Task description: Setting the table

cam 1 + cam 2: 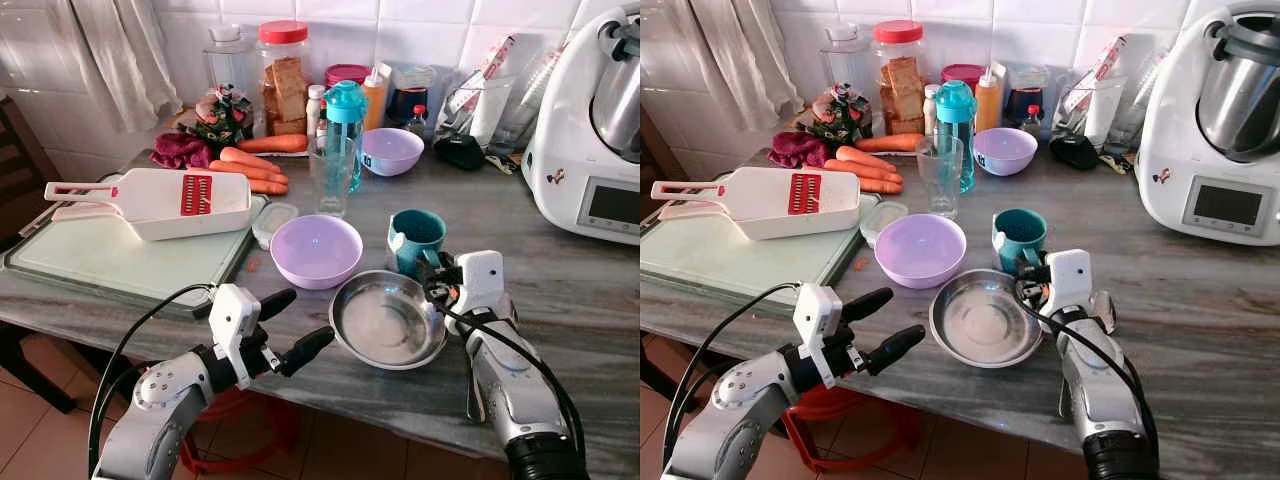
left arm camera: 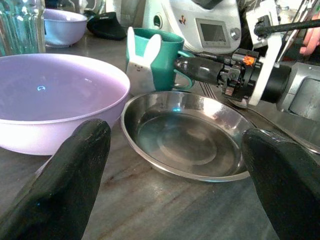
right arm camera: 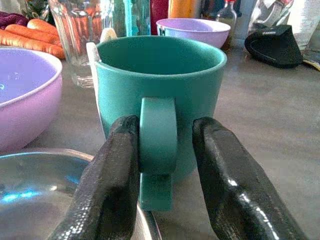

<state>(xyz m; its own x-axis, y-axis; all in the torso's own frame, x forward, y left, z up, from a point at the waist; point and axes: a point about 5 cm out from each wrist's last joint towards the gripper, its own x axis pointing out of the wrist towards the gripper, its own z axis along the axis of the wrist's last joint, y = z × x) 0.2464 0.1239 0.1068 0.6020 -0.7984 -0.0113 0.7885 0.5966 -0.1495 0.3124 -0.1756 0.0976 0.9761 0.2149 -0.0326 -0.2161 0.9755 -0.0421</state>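
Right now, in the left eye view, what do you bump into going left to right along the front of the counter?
White slicer → big purple bowl → steel dish → teal mug → white kitchen machine.

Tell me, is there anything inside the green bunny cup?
From the right wrist view, the cup's upper inside wall looks bare, but its bottom is hidden by the rim. The right gripper straddles its handle.

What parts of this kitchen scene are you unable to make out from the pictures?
- Teal mug: whether the right gripper presses its handle; one finger shows a gap.
- Glass jars at the back: contents partly hidden by the blue bottle and other clutter.
- Kitchen machine: cut off by the eye view's right edge.
- Its display: too small to read.
- Left gripper: open, short of the steel bowl.
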